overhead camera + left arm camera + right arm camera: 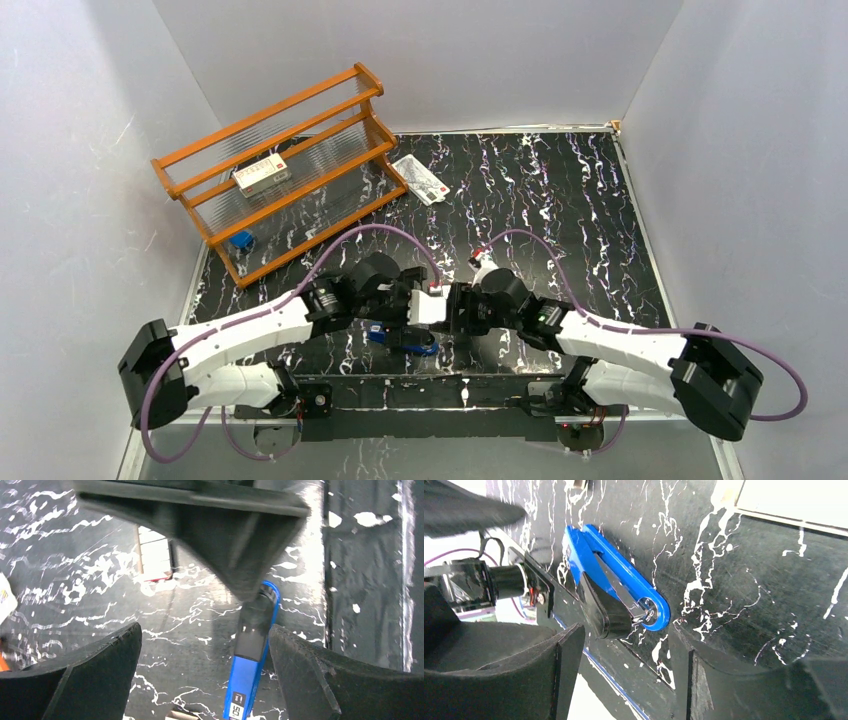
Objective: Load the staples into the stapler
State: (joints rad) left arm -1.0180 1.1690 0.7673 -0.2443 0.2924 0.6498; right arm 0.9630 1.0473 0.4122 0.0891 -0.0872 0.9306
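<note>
Blue desk stapler [634, 585] lying on the marbled black table [749, 605] between left tool [204, 630] and right tool [629, 635], both apart and empty; best pinned by one tool before the other loads its silvery channel [621, 592]

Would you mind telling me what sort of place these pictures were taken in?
Probably a robot test cell: pale walls box in a black marbled table, the left arm and right arm are bolted at its near edge, and props like a rack and stapler lie about.
</note>
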